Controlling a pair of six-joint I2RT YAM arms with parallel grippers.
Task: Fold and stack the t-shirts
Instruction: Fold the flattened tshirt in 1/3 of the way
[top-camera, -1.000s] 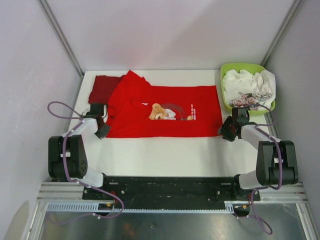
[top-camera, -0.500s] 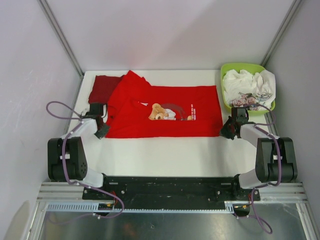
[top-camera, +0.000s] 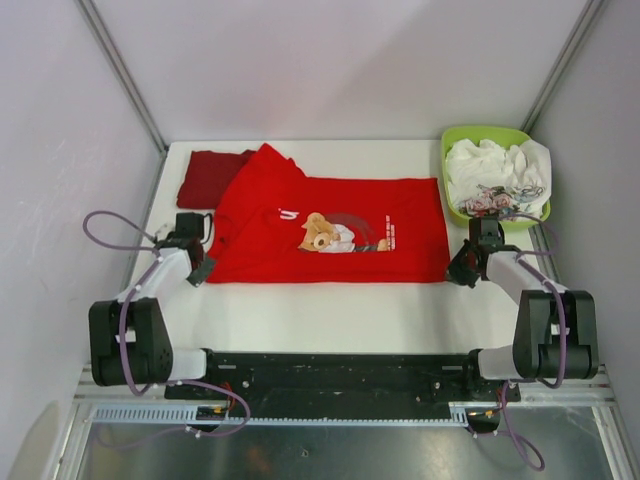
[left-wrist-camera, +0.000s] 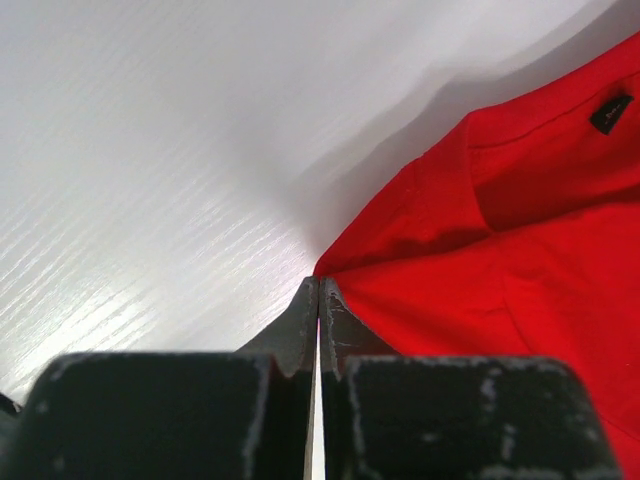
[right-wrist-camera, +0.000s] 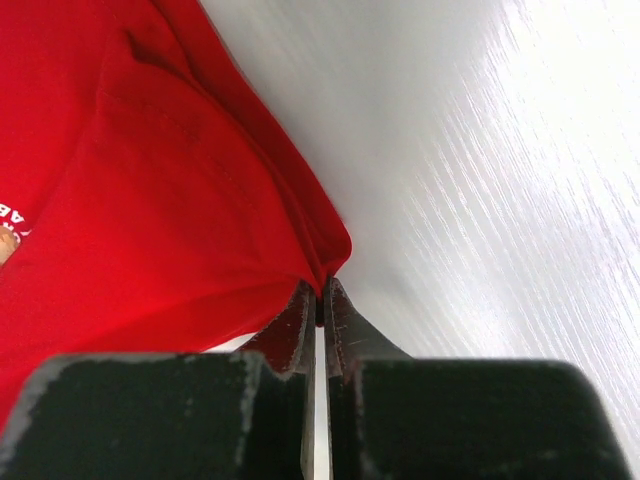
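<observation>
The top camera is looking down from high above and behind both tools, taking in the whole counter (top-camera: 320, 310) from well away. The left wrist camera is sitting just behind the left tool (left-wrist-camera: 319, 285), facing forward along its fingers (left-wrist-camera: 290, 335) and hovering very close over the counter, with the bright red t-shirt (left-wrist-camera: 520, 270) spreading ahead and to its right. The right wrist camera is riding just behind the right tool (right-wrist-camera: 320, 295), equally close, the shirt lying ahead and to its left. Each wrist camera is sharing just one of that shirt's near corners with the top camera.
</observation>
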